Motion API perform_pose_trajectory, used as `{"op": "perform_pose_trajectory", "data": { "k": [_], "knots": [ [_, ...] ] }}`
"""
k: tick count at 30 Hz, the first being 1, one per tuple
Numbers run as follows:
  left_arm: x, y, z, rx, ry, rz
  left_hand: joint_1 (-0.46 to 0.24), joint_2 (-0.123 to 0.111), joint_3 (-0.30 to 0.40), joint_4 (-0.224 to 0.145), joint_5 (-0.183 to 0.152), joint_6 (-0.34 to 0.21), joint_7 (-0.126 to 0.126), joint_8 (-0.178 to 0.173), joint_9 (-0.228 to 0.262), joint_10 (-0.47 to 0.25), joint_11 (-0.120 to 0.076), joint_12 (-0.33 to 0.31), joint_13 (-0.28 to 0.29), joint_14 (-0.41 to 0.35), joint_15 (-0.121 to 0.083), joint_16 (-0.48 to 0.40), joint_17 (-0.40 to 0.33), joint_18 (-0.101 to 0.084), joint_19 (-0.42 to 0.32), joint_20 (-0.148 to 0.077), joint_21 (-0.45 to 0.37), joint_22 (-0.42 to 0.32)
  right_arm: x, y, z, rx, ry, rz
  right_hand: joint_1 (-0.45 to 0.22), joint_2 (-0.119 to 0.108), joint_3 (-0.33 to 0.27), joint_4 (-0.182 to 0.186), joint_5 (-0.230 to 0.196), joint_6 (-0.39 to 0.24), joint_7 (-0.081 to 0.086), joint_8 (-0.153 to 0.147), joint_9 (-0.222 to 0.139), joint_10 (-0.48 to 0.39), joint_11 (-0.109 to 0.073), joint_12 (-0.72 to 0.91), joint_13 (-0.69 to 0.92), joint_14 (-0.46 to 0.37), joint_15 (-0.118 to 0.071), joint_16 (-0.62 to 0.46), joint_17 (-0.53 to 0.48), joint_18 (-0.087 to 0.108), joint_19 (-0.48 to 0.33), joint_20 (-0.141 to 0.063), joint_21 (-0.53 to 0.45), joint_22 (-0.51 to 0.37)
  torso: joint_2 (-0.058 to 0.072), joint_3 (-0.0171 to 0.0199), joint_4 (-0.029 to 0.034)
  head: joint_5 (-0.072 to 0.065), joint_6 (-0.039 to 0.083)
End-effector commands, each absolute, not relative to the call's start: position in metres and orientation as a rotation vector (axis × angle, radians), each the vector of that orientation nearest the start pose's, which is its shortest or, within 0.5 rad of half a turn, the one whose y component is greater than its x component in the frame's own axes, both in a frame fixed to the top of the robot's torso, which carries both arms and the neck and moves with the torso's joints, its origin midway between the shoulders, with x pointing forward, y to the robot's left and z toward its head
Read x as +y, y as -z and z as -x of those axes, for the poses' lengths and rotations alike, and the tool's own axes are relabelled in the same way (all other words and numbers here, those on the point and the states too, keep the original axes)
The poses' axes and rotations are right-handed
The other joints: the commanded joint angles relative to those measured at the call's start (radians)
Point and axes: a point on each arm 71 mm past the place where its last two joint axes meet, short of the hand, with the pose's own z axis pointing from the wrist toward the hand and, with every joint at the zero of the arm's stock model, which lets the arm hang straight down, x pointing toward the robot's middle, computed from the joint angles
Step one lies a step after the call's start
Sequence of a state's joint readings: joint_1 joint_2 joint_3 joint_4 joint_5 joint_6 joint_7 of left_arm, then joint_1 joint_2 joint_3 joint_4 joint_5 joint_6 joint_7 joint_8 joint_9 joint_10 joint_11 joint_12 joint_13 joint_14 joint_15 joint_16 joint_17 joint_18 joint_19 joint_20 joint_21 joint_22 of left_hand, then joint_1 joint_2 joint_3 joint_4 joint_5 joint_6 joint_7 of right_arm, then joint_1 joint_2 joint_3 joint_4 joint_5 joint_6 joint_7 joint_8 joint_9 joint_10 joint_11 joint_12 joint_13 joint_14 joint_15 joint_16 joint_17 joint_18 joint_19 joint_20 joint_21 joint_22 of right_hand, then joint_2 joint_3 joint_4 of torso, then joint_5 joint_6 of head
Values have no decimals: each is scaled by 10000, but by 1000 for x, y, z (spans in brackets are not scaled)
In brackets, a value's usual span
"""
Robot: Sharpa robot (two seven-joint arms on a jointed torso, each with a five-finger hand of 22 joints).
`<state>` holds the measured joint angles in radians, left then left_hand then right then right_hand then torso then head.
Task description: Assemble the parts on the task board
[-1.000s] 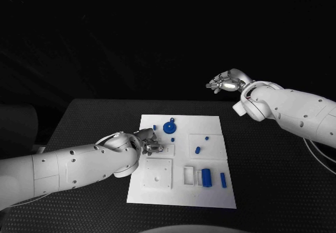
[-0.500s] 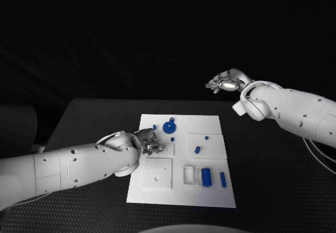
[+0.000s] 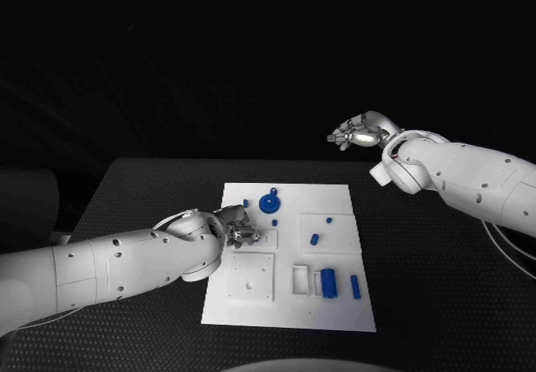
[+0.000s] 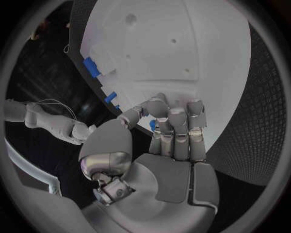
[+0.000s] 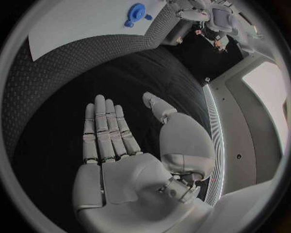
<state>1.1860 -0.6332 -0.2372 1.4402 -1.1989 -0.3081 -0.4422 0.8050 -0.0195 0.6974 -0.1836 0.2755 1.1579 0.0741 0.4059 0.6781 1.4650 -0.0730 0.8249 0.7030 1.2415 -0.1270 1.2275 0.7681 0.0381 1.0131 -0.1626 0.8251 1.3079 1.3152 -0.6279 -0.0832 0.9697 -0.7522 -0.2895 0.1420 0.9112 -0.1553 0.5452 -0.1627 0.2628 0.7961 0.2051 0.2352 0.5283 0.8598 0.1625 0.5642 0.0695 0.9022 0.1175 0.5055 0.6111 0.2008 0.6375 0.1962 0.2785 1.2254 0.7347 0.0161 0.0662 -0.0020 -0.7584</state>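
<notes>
Lying in the middle of the head view, the white task board [image 3: 293,306] sits on the black table [image 3: 435,294] with seven blue parts visible on it. One round part with a small tab [image 3: 269,203] lies near the board's top centre. One tiny blue part [image 3: 273,222] lies just below it, and two small parts, [image 3: 328,221] and [image 3: 315,239], sit right of centre. Toward the lower right of the board, one thick upright block [image 3: 330,282] stands beside a white rectangular frame [image 3: 300,280], and one slim bar [image 3: 355,287] lies just to the right of the block. One square white plate with holes [image 3: 252,277] occupies the board's lower left.

Two white arms enter the frame. The left hand [image 3: 237,230] comes in from the lower left and sits over the board's left edge, at mid-height of the picture. In the left wrist view the left hand [image 4: 167,131] has its fingers [image 4: 177,121] curled inward over the board, with a bit of blue showing just by the fingertips; whether it actually holds that piece cannot be told.

The right hand [image 3: 359,132] is raised in the upper right of the head view, beyond the table's far edge and well apart from the board. In the right wrist view the right hand [image 5: 124,145] is spread flat, fingers [image 5: 103,126] extended and thumb apart, holding nothing, with the round blue part [image 5: 135,10] far off at the frame's top.
</notes>
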Motion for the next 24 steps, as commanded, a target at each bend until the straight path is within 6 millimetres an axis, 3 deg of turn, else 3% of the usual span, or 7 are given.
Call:
{"op": "perform_pose_trajectory", "data": {
  "k": [1, 7, 13, 16, 24],
  "knots": [
    [138, 283, -460, 21031, 4968, 1127, -55, -284, 75, 188, -445, 695, -735, 69, -36, -390, -283, 62, -53, -67, 4, 52, -51, 45, -63, -526, 36, 182, -264, 161, -590, 15847, -8262, -4700, -102, 7, -12, 40, 57, -37, 56, 45, -17, 80, 0, -58, -8, 24, 43, -70, 11, 5, 10, 44, -50, 11, -2, -3, 4, 5, -5],
    [140, 283, -461, 21049, 4912, 1178, -123, -676, 42, 542, -999, 659, -737, 152, -109, -404, -283, 109, -141, -76, -10, 87, -125, 50, -61, -536, 29, 180, -264, 161, -589, 15855, -8260, -4704, -100, 5, -13, 37, 64, -37, 56, 46, -19, 80, 0, -59, -8, 22, 43, -72, 12, 4, 8, 45, -54, 14, -1, 1, 8, -4, -15],
    [140, 283, -461, 21036, 4911, 1225, -125, -935, 29, 778, -1318, 627, -736, 211, -168, -417, -282, 144, -207, -93, -24, 110, -181, 55, -64, -545, 20, 180, -264, 162, -589, 15863, -8254, -4710, -100, 3, -15, 35, 70, -37, 56, 48, -20, 80, 0, -60, -8, 19, 44, -75, 14, 4, 5, 46, -60, 18, -2, 0, 8, -6, -14],
    [141, 283, -461, 21031, 4907, 1229, -148, -1048, 27, 993, -1707, 613, -740, 255, -209, -424, -285, 171, -250, -98, -30, 132, -217, 58, -65, -551, 12, 178, -264, 162, -589, 15865, -8257, -4709, -100, 4, -16, 34, 72, -37, 56, 49, -21, 81, 0, -60, -8, 18, 44, -77, 14, 4, 5, 46, -62, 19, 1, -1, 9, -17, -16],
    [143, 284, -462, 21004, 4858, 1281, -169, -1089, 15, 1089, -1775, 611, -741, 279, -227, -424, -285, 190, -268, -99, -32, 148, -231, 55, -66, -551, 11, 180, -265, 162, -589, 15868, -8245, -4717, -100, 4, -20, 32, 79, -37, 56, 51, -24, 83, 0, -61, -7, 15, 45, -81, 17, 3, 3, 47, -69, 25, 0, 0, 6, -15, -22]
  ]
}}
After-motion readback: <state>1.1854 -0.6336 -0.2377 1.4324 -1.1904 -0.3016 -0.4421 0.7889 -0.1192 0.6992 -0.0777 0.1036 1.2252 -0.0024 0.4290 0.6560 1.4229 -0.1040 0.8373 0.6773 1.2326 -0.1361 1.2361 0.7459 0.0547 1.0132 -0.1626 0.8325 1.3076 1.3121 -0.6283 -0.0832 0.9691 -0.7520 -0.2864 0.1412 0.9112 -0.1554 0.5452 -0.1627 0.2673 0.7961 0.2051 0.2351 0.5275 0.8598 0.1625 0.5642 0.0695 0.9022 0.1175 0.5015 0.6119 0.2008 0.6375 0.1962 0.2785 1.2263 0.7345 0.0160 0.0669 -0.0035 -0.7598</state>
